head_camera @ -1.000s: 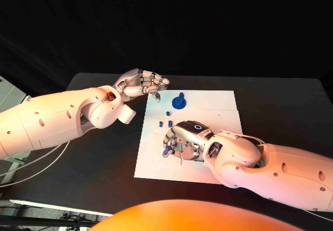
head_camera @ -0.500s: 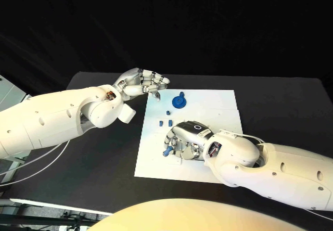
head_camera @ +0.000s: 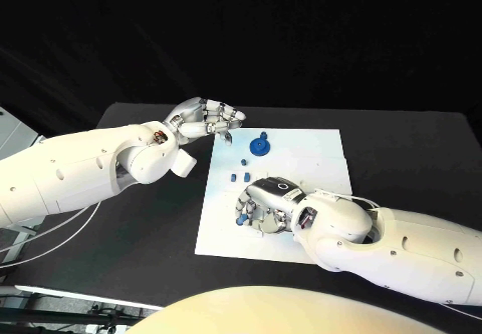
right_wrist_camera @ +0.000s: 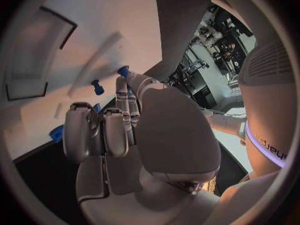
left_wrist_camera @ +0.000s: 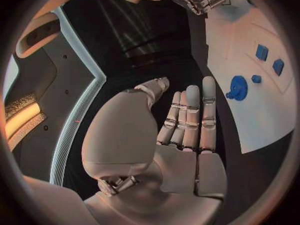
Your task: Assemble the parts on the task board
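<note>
While the right hand (head_camera: 263,207) hovers palm-down over the task board (head_camera: 301,149), its fingers (right_wrist_camera: 84,130) curl round a small blue part (head_camera: 242,220) at its edge; the left hand (head_camera: 206,120) hovers over the counter (head_camera: 150,216) beside the board's far corner, fingers half-curled, holding nothing; a blue round part (head_camera: 259,146) and small blue pieces (head_camera: 238,177) lie between the hands.

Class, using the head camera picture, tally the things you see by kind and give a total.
White task board: 1
Large round blue part: 1
Small blue pieces: 4
Silver hands (left hand, right hand): 2
Total: 8
</note>
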Robot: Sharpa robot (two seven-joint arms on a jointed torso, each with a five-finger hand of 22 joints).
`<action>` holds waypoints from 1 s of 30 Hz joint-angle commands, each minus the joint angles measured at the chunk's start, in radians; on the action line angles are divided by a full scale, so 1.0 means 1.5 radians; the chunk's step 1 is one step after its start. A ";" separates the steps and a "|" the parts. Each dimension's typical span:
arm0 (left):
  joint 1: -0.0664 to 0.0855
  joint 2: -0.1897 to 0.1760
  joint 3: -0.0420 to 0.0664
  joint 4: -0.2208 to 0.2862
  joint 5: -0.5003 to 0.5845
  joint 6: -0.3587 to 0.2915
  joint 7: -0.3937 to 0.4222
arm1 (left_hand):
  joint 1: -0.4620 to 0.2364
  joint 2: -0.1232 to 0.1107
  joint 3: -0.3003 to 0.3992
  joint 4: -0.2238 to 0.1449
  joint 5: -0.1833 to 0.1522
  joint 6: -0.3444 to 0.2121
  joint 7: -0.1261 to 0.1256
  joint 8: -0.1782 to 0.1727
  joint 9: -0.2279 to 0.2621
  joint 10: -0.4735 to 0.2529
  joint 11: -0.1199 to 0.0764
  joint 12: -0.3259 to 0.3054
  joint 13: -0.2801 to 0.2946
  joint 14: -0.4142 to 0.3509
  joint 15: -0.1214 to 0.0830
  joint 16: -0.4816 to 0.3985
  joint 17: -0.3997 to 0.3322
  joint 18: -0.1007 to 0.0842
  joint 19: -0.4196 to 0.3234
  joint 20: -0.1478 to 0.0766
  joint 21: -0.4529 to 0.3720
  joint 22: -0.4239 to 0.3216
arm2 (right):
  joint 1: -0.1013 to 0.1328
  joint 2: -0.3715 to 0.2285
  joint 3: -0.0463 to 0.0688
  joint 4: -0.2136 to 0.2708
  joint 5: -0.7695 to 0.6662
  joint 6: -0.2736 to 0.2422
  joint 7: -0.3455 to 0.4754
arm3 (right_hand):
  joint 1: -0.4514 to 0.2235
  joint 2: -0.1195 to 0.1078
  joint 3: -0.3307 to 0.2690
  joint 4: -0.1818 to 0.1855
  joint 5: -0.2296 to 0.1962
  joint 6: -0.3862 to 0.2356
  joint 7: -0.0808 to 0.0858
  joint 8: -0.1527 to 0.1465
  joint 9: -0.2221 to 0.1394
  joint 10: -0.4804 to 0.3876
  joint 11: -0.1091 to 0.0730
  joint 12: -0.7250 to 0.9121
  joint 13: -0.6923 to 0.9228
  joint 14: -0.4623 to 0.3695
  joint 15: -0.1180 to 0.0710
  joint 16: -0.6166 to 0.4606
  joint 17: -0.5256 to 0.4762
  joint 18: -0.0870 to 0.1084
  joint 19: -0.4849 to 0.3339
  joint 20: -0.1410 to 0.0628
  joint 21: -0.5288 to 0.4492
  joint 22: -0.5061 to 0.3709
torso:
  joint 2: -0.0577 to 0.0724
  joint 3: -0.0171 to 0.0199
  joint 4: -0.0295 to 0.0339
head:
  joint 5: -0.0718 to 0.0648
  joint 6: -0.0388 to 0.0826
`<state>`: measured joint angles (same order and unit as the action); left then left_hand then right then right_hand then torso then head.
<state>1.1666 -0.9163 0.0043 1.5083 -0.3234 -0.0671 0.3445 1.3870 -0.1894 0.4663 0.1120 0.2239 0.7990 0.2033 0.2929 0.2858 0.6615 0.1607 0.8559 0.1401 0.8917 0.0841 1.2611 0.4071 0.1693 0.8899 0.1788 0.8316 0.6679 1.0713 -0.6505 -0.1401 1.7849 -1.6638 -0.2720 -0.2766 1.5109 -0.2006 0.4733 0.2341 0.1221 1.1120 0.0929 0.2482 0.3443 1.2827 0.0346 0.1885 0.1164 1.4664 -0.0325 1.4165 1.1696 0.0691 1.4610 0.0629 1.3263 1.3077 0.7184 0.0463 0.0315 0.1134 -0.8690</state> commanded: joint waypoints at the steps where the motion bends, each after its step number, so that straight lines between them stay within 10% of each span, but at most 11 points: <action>1: 0.000 0.000 0.000 0.002 0.004 0.010 0.003 | 0.005 0.002 -0.001 0.003 0.002 -0.004 0.012 0.004 -0.001 0.006 -0.001 -0.003 -0.001 0.000 0.003 -0.003 0.000 0.010 0.005 0.002 -0.003 -0.001 | -0.004 0.001 -0.003 -0.002 -0.016 0.012 -0.010 | -0.006 0.003 0.004 0.000 0.001 0.000 0.002 0.005 0.033 -0.004 0.000 -0.005 -0.001 0.021 -0.005 -0.004 -0.002 -0.007 0.005 0.000 -0.004 0.026 | 0.000 0.0000 -0.0002 | 0.000 0.001; 12: 0.000 0.000 0.000 0.002 0.004 0.007 0.002 | 0.004 0.002 -0.001 0.004 0.002 -0.004 0.012 0.004 -0.001 0.006 -0.001 -0.003 -0.001 0.000 0.003 -0.003 0.000 0.010 0.005 0.002 -0.003 -0.001 | -0.004 0.007 -0.003 0.000 -0.019 0.026 -0.015 | -0.063 -0.043 -0.010 0.020 0.010 -0.076 0.022 -0.037 0.025 -0.047 0.019 -0.031 0.005 0.021 0.011 -0.001 0.001 -0.009 0.006 0.013 0.003 0.037 | 0.000 -0.0001 0.0000 | -0.001 0.002; 30: 0.000 -0.001 0.000 0.001 0.004 0.001 0.002 | 0.004 0.001 -0.002 0.005 0.002 -0.005 0.012 0.004 -0.002 0.004 -0.001 -0.004 -0.002 -0.002 0.004 -0.004 0.000 0.010 0.005 0.002 -0.004 -0.002 | -0.004 -0.037 -0.001 0.044 -0.018 -0.074 0.000 | -0.061 -0.050 -0.048 0.028 0.011 -0.167 0.006 -0.083 0.010 -0.060 0.013 -0.007 0.027 0.022 0.007 0.002 0.007 -0.013 0.014 0.012 0.023 0.059 | -0.002 -0.0006 -0.0016 | -0.004 0.008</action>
<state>1.1667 -0.9181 0.0042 1.5086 -0.3233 -0.0685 0.3414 1.3870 -0.1894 0.4636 0.1146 0.2240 0.7990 0.2033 0.2929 0.2850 0.6615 0.1607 0.8559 0.1381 0.8918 0.0841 1.2611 0.4071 0.1693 0.8899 0.1788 0.8316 0.6669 1.0644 -0.6978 -0.1426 1.8369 -1.6841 -0.3038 -0.3001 1.4190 -0.2692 0.4048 0.2747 0.1373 0.8671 0.1044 0.1273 0.3600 1.1968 0.0591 0.1743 0.1554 1.4683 -0.0232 1.4165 1.1808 0.0678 1.4661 0.0792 1.3568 1.3073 0.7170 0.0466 0.0310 0.1087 -0.8586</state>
